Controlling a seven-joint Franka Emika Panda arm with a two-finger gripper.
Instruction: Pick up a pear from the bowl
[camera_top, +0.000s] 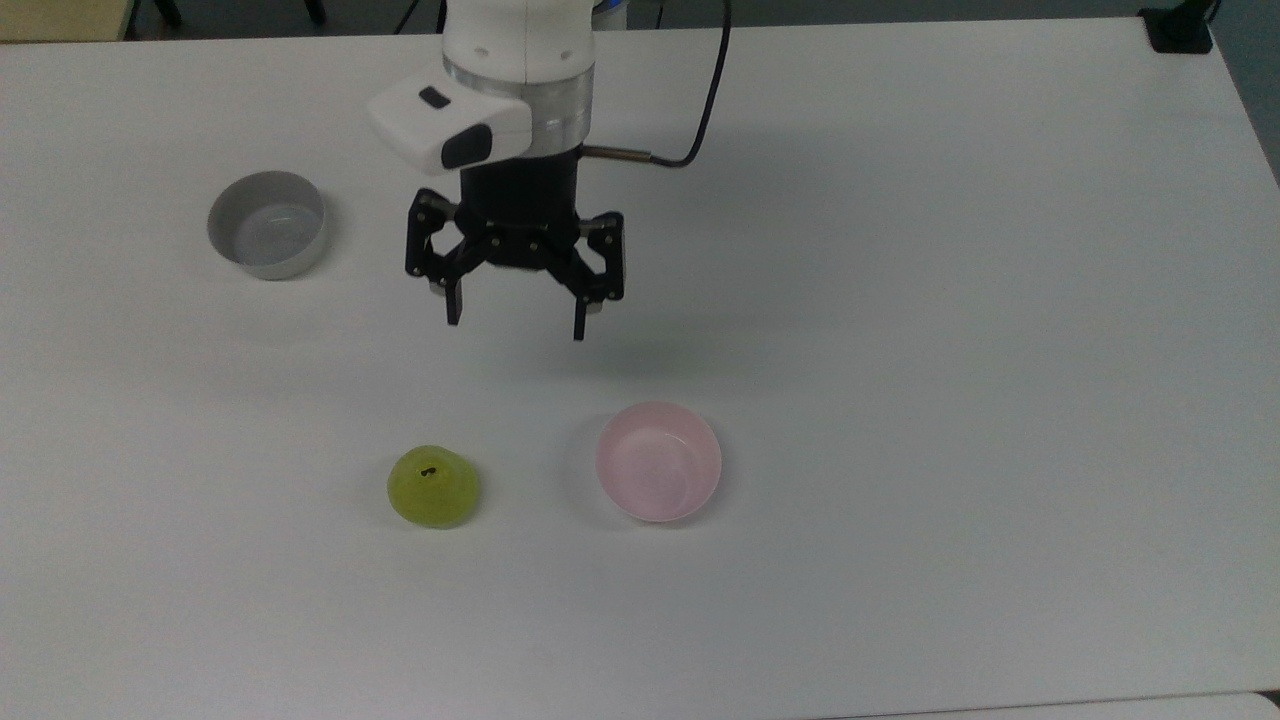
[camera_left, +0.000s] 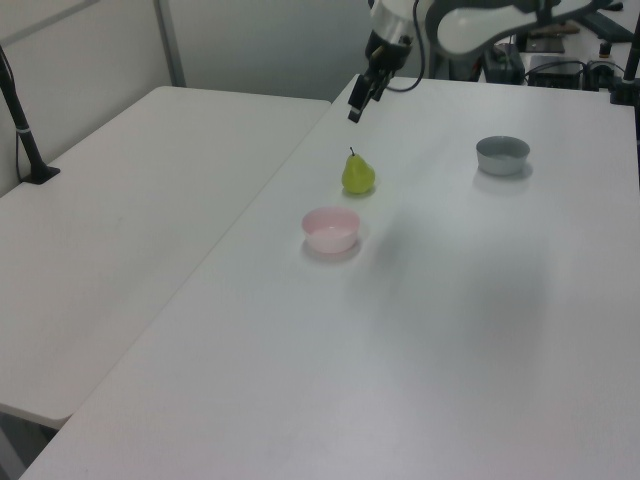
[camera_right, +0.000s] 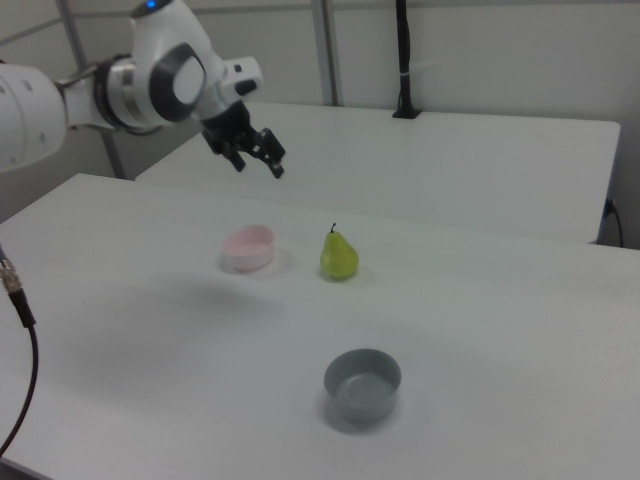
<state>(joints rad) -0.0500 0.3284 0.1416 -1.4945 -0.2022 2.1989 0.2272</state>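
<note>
The yellow-green pear (camera_top: 433, 487) (camera_left: 357, 175) (camera_right: 338, 256) stands upright on the white table, outside the bowl. The pale pink bowl (camera_top: 658, 461) (camera_left: 331, 229) (camera_right: 248, 247) sits beside it, to the pear's right in the top view, with nothing inside. My gripper (camera_top: 514, 322) (camera_left: 353, 113) (camera_right: 261, 166) hangs open and holds nothing, raised well above the table and away from the pear, toward the top view's upper side.
A grey-white straight-sided bowl (camera_top: 267, 237) (camera_left: 502, 154) (camera_right: 363, 384) stands at the top view's left. A second white table (camera_left: 120, 190) adjoins in the left view's left, with a black post (camera_left: 20, 120) on it. The arm's cable (camera_top: 700, 110) trails behind the wrist.
</note>
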